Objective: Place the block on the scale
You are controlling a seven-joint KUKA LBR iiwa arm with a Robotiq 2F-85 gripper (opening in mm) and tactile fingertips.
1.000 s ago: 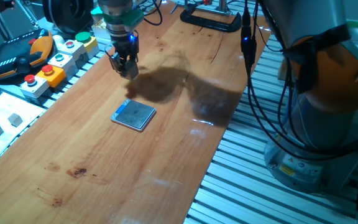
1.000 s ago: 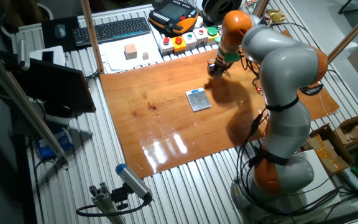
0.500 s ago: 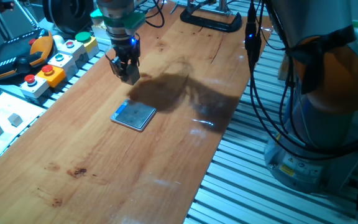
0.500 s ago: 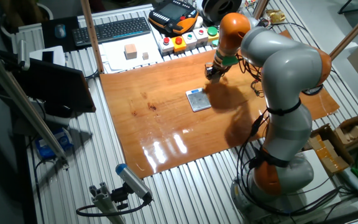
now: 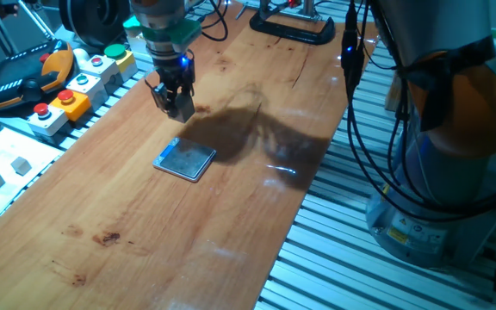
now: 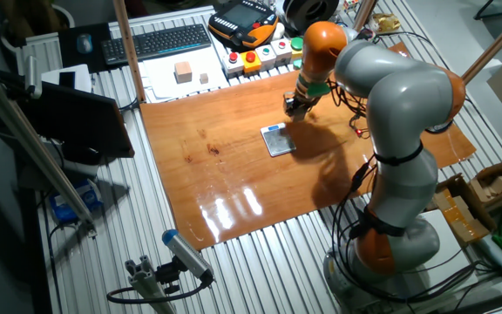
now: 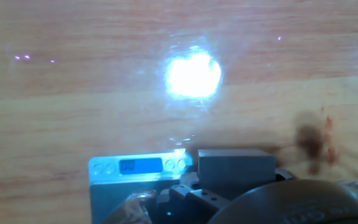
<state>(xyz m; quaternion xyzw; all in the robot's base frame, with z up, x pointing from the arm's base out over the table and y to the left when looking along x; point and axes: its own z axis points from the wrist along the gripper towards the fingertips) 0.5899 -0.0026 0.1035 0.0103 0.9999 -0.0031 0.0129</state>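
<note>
Gripper (image 5: 177,108) hangs over the wooden tabletop (image 5: 231,224) in the upper left of one fixed view, fingers pointing down and pinched on the block (image 7: 235,167). You can see that in the hand view, where the block is a grey cube at the bottom centre, sitting right between the finger parts. In both fixed views it shows as a grey block at the fingertips.

The scale (image 5: 185,159) lies flat on the table just below and a bit right of the gripper in that same fixed view, not touching it. In the other fixed view the gripper (image 6: 293,106) is just up and to the right of the scale (image 6: 278,139). In the hand view the scale (image 7: 135,177) sits at lower left with its blue display lit, and the block overlaps its right edge in the picture.

Further out: push-button boxes (image 5: 84,77) along the left edge, a black clamp (image 5: 293,28) at the top, and two loose pale wooden blocks (image 6: 190,73) near the keyboard (image 6: 155,42).
</note>
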